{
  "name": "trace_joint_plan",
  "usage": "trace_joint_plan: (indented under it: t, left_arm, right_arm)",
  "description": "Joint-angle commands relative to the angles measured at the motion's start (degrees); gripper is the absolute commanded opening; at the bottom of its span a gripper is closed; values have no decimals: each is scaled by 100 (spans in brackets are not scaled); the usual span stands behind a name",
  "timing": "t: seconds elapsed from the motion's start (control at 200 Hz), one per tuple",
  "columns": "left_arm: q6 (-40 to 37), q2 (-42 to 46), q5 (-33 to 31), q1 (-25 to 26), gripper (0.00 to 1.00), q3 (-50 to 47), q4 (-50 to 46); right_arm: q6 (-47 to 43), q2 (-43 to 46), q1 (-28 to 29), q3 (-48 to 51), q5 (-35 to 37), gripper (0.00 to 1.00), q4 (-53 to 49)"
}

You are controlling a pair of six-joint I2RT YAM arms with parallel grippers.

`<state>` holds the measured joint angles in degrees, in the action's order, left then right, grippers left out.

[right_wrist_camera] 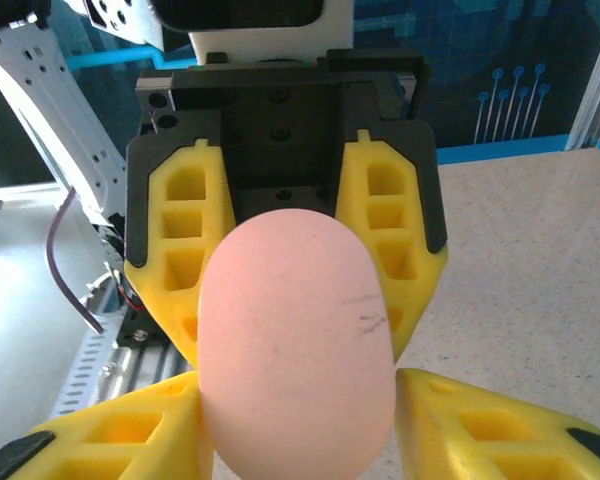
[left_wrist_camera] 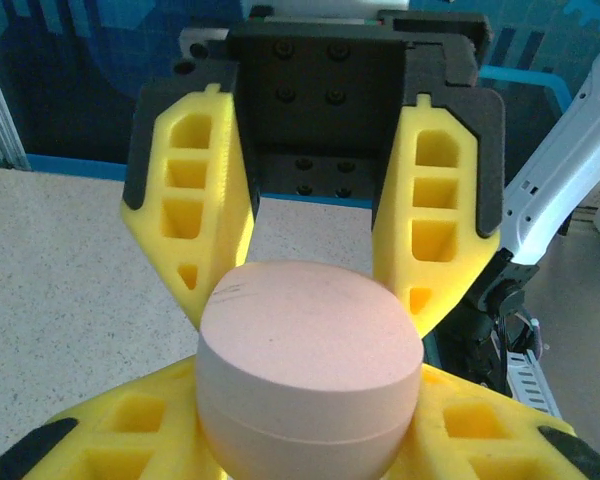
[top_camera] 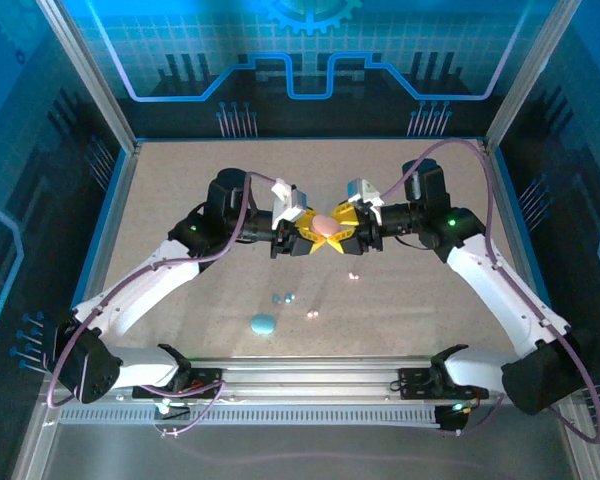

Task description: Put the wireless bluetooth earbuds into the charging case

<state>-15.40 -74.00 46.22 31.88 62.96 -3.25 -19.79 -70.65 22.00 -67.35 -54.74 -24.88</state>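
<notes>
Pink case point(left_wrist_camera: 310, 370) clamped between left pincer point(top_camera: 305, 235) and right pincer point(top_camera: 342, 228); earbuds point(top_camera: 290, 297) nearby.

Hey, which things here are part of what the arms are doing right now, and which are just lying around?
In use:
pink case, gripped by left gripper and right gripper
two pink earbuds on the table, probably going in next

Lying about for now:
light blue case
two bluish earbuds

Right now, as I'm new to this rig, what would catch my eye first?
A pink case is gripped at mid-table from both sides by the yellow fingers of the left gripper and right gripper. Nearer the bases, a light blue case lies on the table beside tiny blue and pink earbuds.
</notes>
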Motion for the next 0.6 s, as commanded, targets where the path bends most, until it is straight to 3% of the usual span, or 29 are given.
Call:
trace_joint_plan:
  t: [0.0,0.2,0.335,0.595]
  left_arm:
    - [-122,-62,245,66,25,72,8]
    - [-122,-72,261,72,25,32,42]
    - [-46,-71,315,70,25,-11,150]
    - [36,-84,388,73,26,-38,223]
  right_arm:
    - [531,-126,-250,-337,-394,51,60]
    - [652,-153,-339,-392,-591,57,63]
    - [808,-122,-327,-345,-160,59,238]
    - [864,-11,-272,-164,281,54,620]
